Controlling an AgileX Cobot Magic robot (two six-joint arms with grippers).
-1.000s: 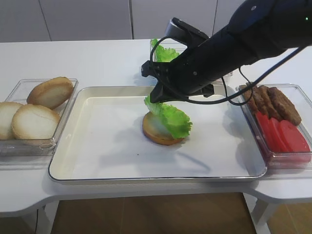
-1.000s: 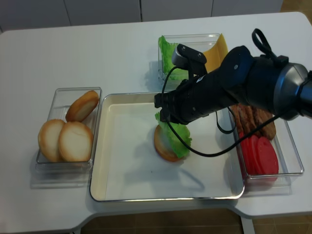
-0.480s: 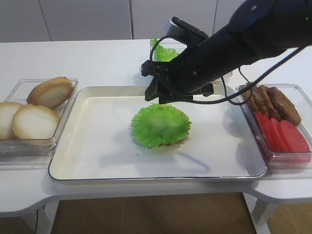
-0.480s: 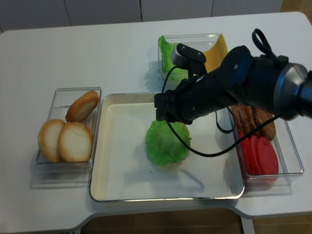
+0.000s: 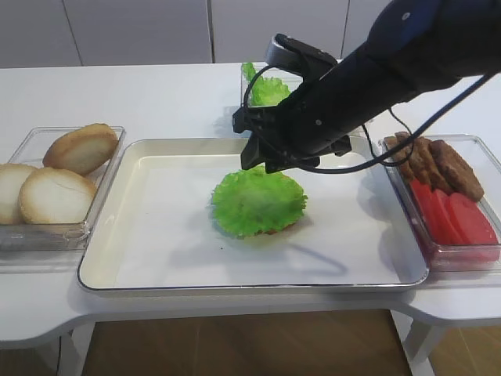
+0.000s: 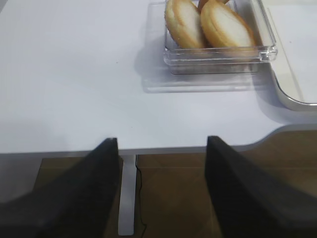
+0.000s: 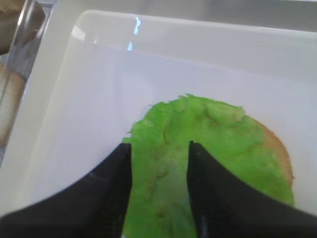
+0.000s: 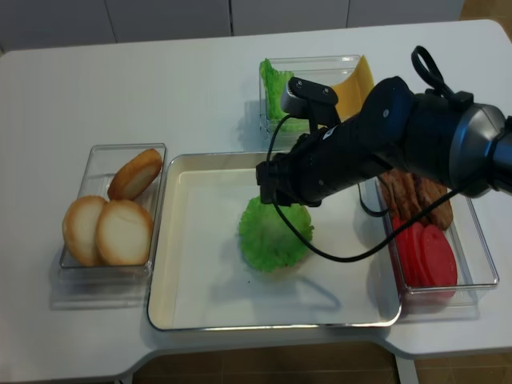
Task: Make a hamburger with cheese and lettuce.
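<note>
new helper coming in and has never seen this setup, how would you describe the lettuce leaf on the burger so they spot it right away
Start at the big white tray in the middle of the table. Near its centre lies the lettuce, spread flat over a bun half that only peeks out at its edge, just below the right hand. Unlike the bunched lettuce in the clear box behind the tray, it is one round frilly leaf lying open.

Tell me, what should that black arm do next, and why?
Probably lift away and swing toward the patties in the clear box to the right of the tray. The lettuce already lies flat over the bun half, the right end effector is open and holds nothing, and no patty is on the stack yet.
</note>
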